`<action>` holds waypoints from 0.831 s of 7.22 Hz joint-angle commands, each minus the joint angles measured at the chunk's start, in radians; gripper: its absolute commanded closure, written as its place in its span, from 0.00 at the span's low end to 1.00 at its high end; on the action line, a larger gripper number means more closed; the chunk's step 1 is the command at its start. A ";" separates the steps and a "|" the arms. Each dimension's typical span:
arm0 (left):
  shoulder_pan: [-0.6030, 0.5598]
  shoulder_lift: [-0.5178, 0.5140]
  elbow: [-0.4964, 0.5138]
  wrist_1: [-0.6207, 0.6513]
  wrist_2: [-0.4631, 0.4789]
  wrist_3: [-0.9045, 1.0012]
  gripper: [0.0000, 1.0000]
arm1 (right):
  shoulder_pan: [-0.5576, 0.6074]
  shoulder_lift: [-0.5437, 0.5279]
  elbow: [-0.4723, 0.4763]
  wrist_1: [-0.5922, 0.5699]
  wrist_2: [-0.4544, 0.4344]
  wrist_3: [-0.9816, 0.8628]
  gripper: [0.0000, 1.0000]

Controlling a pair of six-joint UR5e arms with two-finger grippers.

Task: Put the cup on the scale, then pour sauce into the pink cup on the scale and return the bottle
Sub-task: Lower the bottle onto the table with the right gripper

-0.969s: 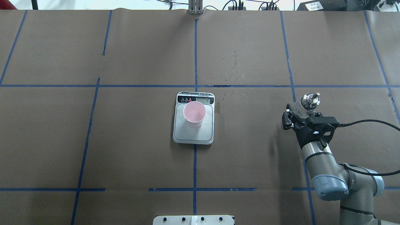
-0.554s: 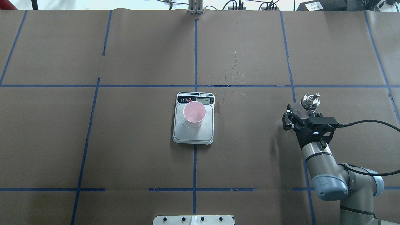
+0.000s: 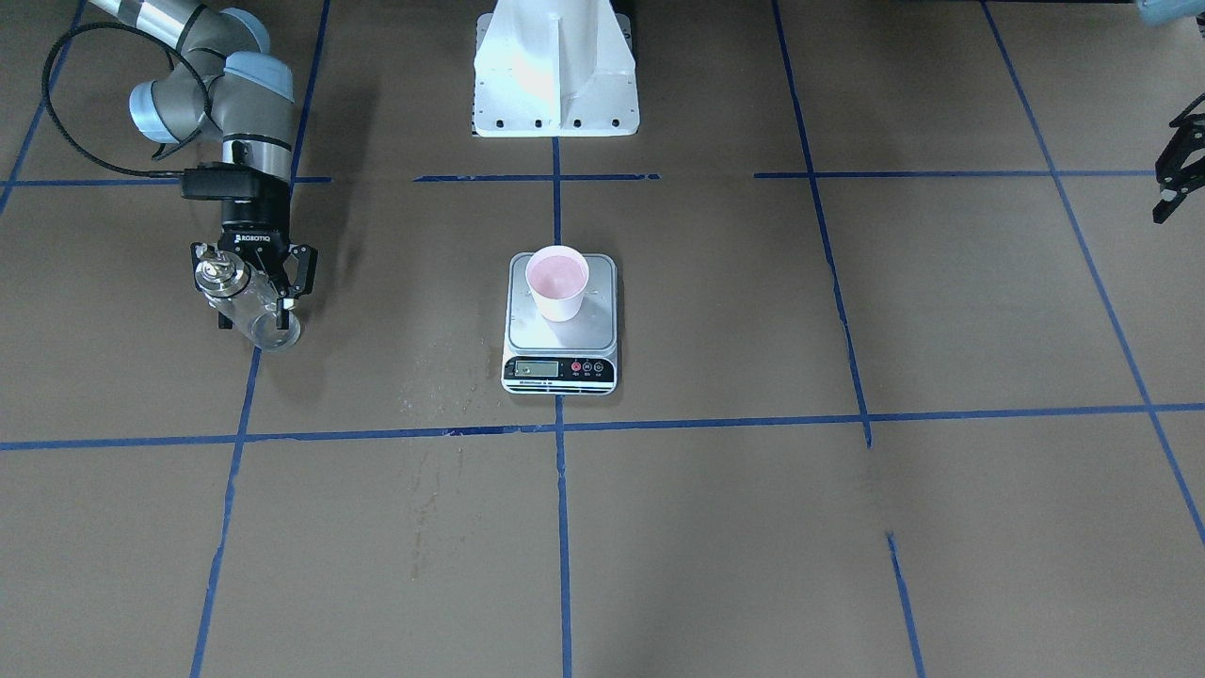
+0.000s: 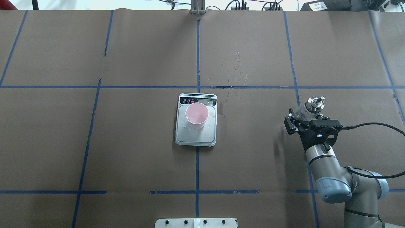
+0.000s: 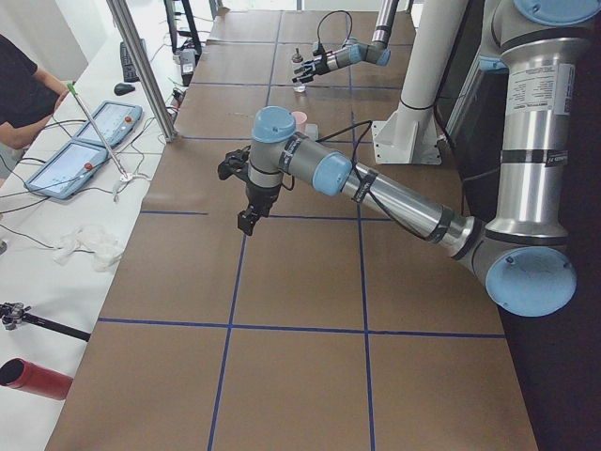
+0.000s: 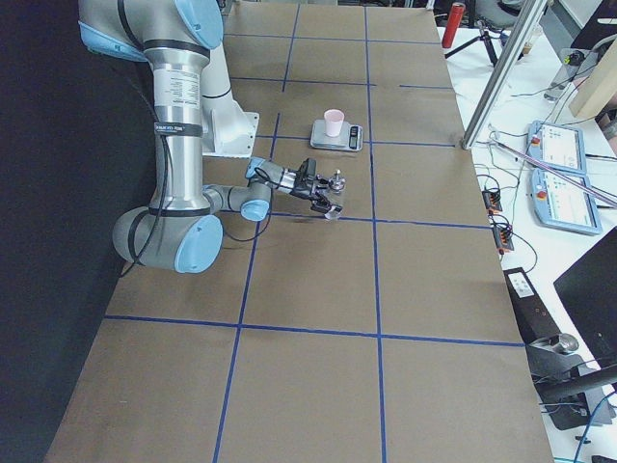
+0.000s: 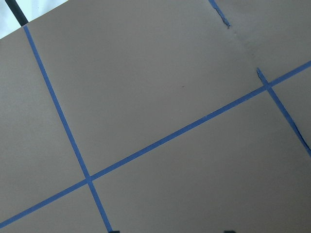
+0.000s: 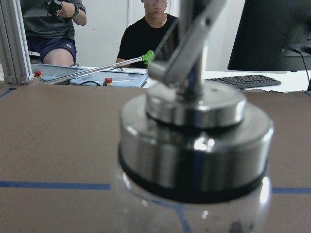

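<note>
the desk (image 4: 126, 142) is covered in brown paper marked into large squares by blue tape lines (image 4: 197, 57), with a scatter of small wet spots (image 4: 235, 71) beyond the scale and a few drops on the scale's plate. past the desk's far end, in the right wrist view, two people (image 8: 146, 34) sit at a white side table with tablets (image 6: 554, 145), a keyboard (image 8: 245, 80) and a dark monitor (image 8: 277, 34); a red cylinder (image 5: 38, 378) lies on the white side table in the left side view. a white mounting base (image 3: 555, 71) stands at the robot's edge of the desk. the scale (image 4: 196, 120) sits at the middle of the desk on a tape line, and the pink cup (image 4: 196, 115) stands upright on its plate, toward the display end. the right gripper (image 4: 304, 117) is low over the desk well to the robot's right of the scale, its jaws pinching the glass bottle (image 3: 252, 306) around the body; the bottle is upright or nearly so, its silver cap (image 4: 314, 103) and spout filling the right wrist view, and whether its base touches the paper cannot be told. the left gripper (image 3: 1177, 169) hangs above bare paper far off on the other side, and whether its jaws are spread or pressed together cannot be told. compared with a second ago, the right gripper and bottle have shifted slightly toward the robot and the bottle looks a little smaller, as if lower; the cup and scale have not moved.
</note>
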 commanded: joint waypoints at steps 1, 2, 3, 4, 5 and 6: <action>0.000 0.000 -0.002 0.002 0.000 0.000 0.23 | -0.001 0.002 -0.003 0.002 -0.002 0.001 0.00; 0.000 0.000 -0.002 0.002 0.000 0.000 0.23 | -0.001 0.002 0.001 0.002 -0.010 0.001 0.00; 0.000 0.000 -0.002 0.004 0.000 0.000 0.23 | -0.002 -0.002 0.006 0.003 -0.014 0.003 0.00; 0.000 0.000 -0.007 0.011 0.000 0.000 0.23 | -0.016 -0.016 0.007 0.022 -0.025 0.003 0.00; 0.000 0.000 -0.011 0.013 0.000 0.000 0.23 | -0.040 -0.031 0.006 0.055 -0.048 0.003 0.00; 0.000 0.000 -0.014 0.014 -0.002 0.000 0.23 | -0.057 -0.039 0.007 0.062 -0.062 0.003 0.00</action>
